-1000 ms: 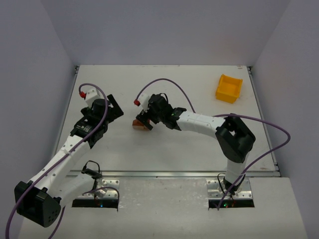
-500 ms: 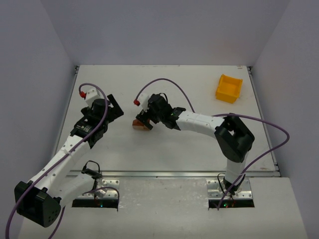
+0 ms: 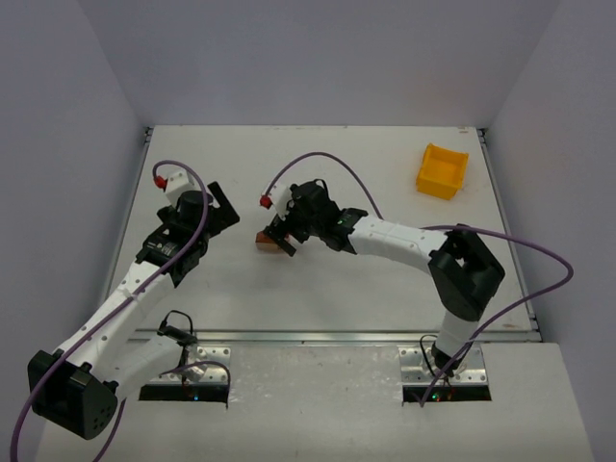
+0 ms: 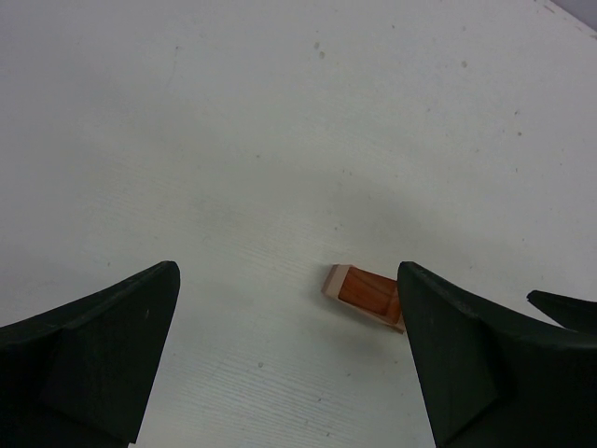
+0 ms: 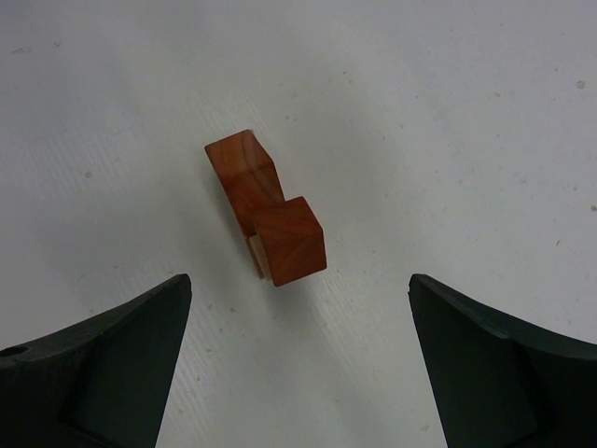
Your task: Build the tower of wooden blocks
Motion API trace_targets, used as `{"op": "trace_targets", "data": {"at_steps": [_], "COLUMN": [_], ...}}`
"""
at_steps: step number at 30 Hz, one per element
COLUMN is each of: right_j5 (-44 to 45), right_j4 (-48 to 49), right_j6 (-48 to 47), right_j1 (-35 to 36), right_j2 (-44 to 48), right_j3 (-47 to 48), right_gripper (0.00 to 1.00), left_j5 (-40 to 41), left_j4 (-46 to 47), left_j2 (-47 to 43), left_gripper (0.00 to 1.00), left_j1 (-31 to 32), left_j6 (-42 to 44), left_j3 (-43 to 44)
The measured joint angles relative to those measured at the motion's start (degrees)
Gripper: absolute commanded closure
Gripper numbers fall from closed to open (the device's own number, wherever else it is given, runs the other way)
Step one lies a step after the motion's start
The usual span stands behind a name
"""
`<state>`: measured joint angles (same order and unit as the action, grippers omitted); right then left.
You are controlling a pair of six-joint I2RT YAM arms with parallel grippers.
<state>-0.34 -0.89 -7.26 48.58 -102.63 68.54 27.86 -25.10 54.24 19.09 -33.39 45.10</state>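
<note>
The wood block tower (image 5: 266, 217) is a small cluster on the white table: two reddish-brown cubes sit on a pale tan flat bar whose edge peeks out below them. From above, the cluster (image 3: 263, 239) lies mid-table. My right gripper (image 3: 285, 239) hovers just right of it, open and empty; in its wrist view the right gripper (image 5: 298, 285) has the cubes just beyond its fingertips. My left gripper (image 3: 221, 212) is open and empty, left of the cluster. In the left wrist view the blocks (image 4: 362, 293) lie ahead, partly behind the right finger (image 4: 448, 345) of the left gripper (image 4: 287, 280).
A yellow plastic bin (image 3: 442, 170) stands at the back right of the table (image 3: 385, 289). Grey walls close in the table on three sides. Purple cables loop off both wrists.
The right arm's elbow has swung slightly right and toward the near edge, and its gripper has edged a little toward that edge too. The left arm and the blocks have not moved.
</note>
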Motion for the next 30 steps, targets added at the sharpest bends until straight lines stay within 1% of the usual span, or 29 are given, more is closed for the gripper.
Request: {"op": "trace_targets", "data": {"at_steps": [3, 6, 11, 19, 23, 26, 30], "right_j5": [0.5, 4.3, 11.6, 25.2, 29.0, 30.1, 31.5], "right_j4": [0.1, 0.2, 0.1, -8.4, -13.9, -15.7, -17.3], "right_j6": [1.0, 3.0, 8.6, 21.8, 27.1, 29.4, 31.7], "right_j1": [0.0, 0.0, -0.7, -4.4, -5.7, -5.7, -5.7], "right_j2": [3.8, 9.1, 23.4, 40.6, 50.5, 53.9, 54.6], "right_j3": [-2.3, -5.6, -15.2, -29.1, -34.8, -35.5, -35.5], "right_gripper": [0.01, 0.01, 0.01, 0.01, 0.01, 0.01, 0.01], "left_j5": [0.0, 0.0, 0.0, 0.4, 0.7, 0.9, 0.9], "left_j4": [0.0, 0.0, 0.1, -0.1, -0.4, -0.5, -0.8], "left_j2": [-0.1, -0.7, -2.1, -2.9, -3.6, -3.7, -3.9], "left_gripper": [0.0, 0.0, 0.0, 0.0, 0.0, 0.0, 0.0], "left_j1": [0.0, 0.0, 0.0, 0.0, 0.0, 0.0, 0.0], "left_j6": [0.1, 0.1, 0.1, -0.3, -0.7, -1.1, -1.4], "left_j3": [0.0, 0.0, 0.0, -0.1, -0.2, -0.2, -0.2]}}
